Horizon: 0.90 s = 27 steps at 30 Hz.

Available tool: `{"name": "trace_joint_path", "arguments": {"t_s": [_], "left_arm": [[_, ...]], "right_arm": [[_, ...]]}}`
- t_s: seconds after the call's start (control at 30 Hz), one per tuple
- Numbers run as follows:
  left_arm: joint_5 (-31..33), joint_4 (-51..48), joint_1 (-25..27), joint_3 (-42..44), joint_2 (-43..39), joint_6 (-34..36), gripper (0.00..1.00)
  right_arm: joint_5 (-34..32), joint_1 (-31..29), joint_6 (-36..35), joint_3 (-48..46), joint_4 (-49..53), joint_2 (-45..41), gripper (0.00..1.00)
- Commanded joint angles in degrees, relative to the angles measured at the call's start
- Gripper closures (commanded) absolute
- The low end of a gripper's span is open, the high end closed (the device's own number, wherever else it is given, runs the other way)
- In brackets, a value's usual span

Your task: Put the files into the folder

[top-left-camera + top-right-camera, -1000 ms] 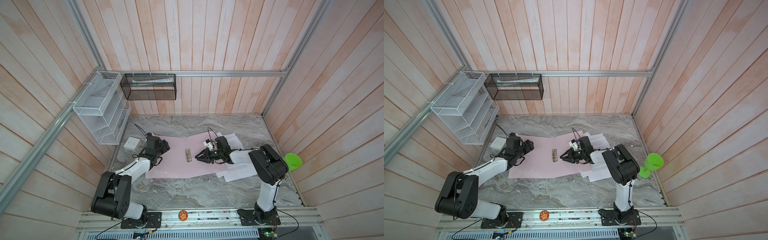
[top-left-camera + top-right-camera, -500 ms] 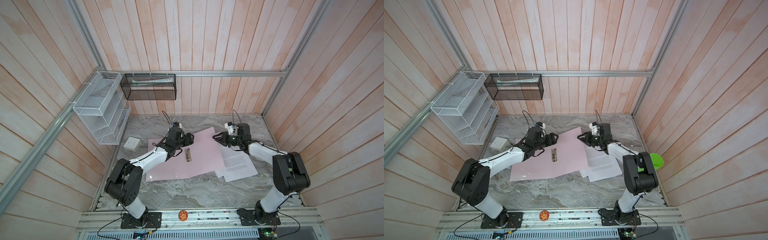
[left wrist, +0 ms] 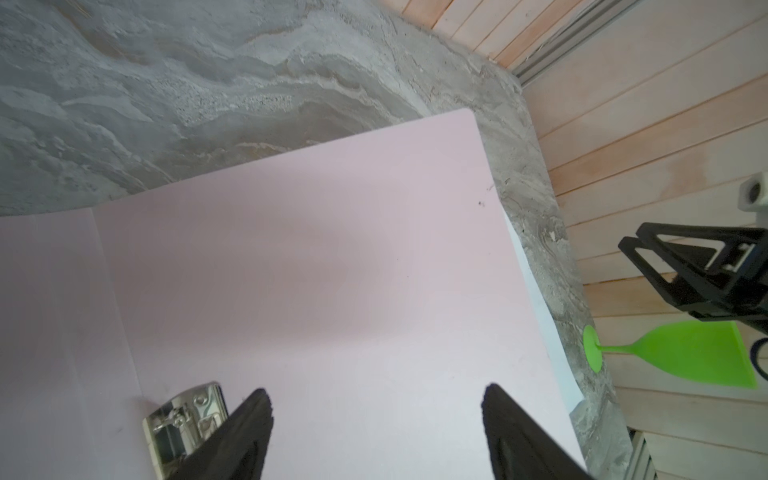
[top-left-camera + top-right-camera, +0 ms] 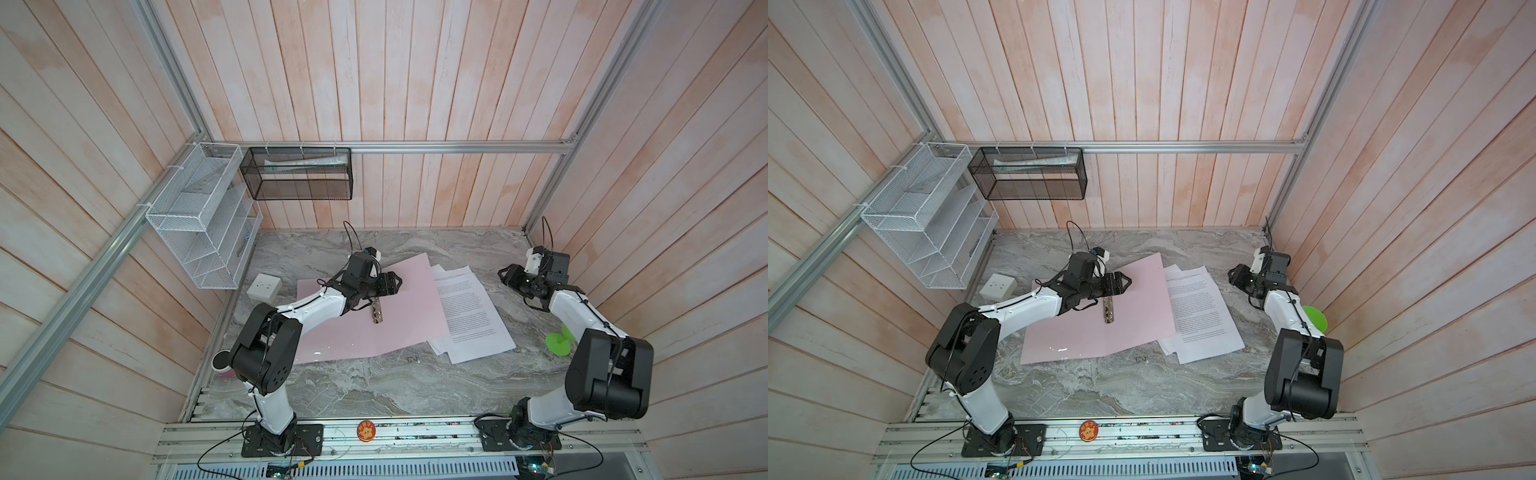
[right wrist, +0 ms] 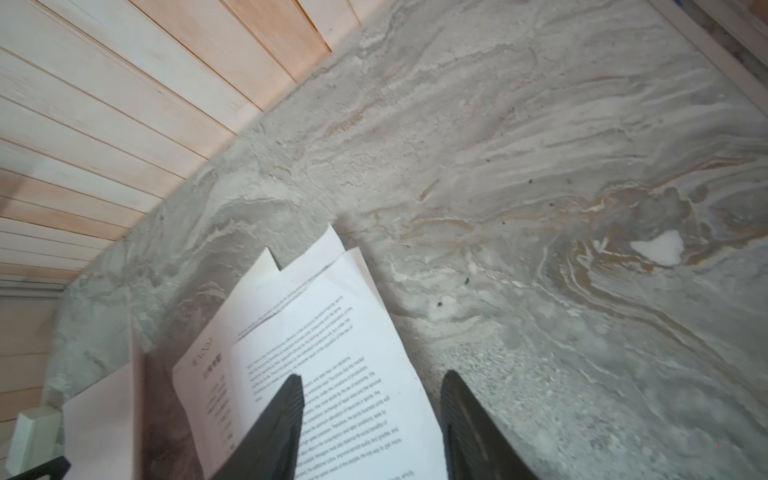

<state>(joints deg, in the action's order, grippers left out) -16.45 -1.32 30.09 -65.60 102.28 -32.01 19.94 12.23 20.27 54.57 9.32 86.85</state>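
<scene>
Files (image 4: 473, 320), printed white sheets loosely fanned, lie on the marble tabletop (image 4: 374, 386), their left edges tucked under the right flap of the pink folder (image 4: 361, 332), which lies open and flat. To the sheets' left we see its silver clip (image 4: 377, 312) at the spine, our left gripper (image 4: 399, 282) hovering spread and empty just beyond, and our right gripper (image 4: 503, 275) beside the sheets' far corner, jaws parted, holding nothing

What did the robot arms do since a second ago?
The right gripper left the middle of the thin pale pink folder, swung out to the far right and spread its jaws, holding nothing. The left gripper slid from the folder's left edge to beside its small silver metal clip. The white printed paper sheets stayed beside the folder.
</scene>
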Motion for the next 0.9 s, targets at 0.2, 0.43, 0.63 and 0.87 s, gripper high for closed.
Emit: {"name": "trace_joint_path", "arguments": {"t_s": [0.2,0.43,0.63,0.87], "left_arm": [[-5.1,1.3,0.1,1.6,2.2,3.2,0.18],[-6.5,2.3,0.1,1.7,4.3,3.3,0.18],[-8.2,3.4,0.2,0.8,7.4,4.5,0.18],[-7.6,2.7,0.1,-0.2,9.4,6.1,0.18]], "right_arm": [[2.1,2.8,-2.0,-9.3,2.5,2.6,0.43],[13.0,4.0,1.4,-11.9,-2.1,5.2,0.49],[19.3,4.1,0.9,-11.4,-2.2,9.0,0.54],[24.0,3.7,1.9,-12.7,-3.2,8.1,0.58]]}}
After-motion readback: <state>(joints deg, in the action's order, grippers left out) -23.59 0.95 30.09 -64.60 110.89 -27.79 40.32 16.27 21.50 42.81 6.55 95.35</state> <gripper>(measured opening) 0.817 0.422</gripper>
